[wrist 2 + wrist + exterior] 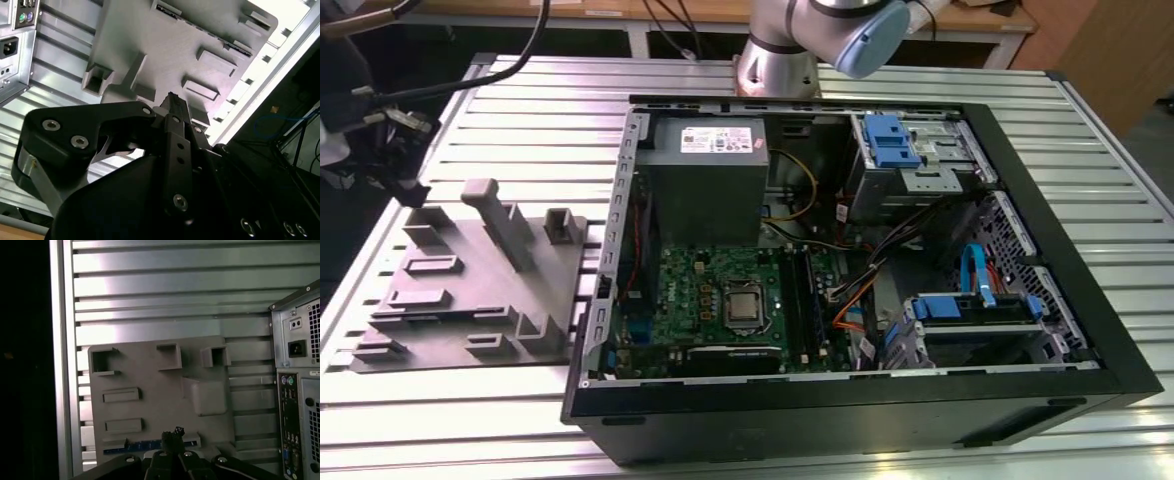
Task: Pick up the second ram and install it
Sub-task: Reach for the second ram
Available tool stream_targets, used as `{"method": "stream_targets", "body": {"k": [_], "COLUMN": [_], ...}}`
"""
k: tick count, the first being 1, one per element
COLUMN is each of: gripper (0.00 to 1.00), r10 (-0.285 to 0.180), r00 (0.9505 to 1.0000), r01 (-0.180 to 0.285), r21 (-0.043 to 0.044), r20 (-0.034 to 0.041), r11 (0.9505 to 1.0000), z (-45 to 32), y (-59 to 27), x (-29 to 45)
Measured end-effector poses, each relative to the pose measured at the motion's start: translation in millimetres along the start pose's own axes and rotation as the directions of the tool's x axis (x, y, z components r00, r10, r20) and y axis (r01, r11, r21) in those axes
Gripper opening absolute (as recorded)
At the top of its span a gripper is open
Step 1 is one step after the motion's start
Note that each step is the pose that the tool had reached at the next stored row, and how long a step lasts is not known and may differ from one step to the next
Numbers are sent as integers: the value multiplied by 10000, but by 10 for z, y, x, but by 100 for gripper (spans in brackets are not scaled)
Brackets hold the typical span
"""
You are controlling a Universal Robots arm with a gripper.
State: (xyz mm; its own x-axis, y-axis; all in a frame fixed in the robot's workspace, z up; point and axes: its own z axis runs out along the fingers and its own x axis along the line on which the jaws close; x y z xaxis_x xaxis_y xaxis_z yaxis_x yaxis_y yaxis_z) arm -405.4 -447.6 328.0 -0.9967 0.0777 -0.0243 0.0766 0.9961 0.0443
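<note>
In the first wrist view the second ram (145,445) shows as a thin dark blue strip lying in a slot at one end of the grey fixture plate (150,375). My gripper (173,433) hangs above that end with its fingertips pressed together and nothing between them. The second wrist view shows the shut fingertips (172,102) over the same plate (165,45). In the exterior view the gripper (411,188) is a dark shape high at the left edge, above the fixture plate (467,290).
The open computer case (854,400) lies at the exterior view's right, with the green motherboard (707,290), its silver CPU (744,306) and long black slots (809,290). The case's rear panel (295,405) stands beside the fixture. Ribbed metal table (560,80) runs all around.
</note>
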Motion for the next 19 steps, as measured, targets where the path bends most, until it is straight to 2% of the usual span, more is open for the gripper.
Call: {"method": "stream_targets", "body": {"k": [10, 19], "gripper": [10, 10], "r10": [1, 5], "r00": [10000, 10000], "r01": [-1, -5], "r21": [0, 7], "r20": [-19, -90], "r11": [10000, 10000], "z": [175, 333], "y": [-158, -251], "x": [31, 45]}}
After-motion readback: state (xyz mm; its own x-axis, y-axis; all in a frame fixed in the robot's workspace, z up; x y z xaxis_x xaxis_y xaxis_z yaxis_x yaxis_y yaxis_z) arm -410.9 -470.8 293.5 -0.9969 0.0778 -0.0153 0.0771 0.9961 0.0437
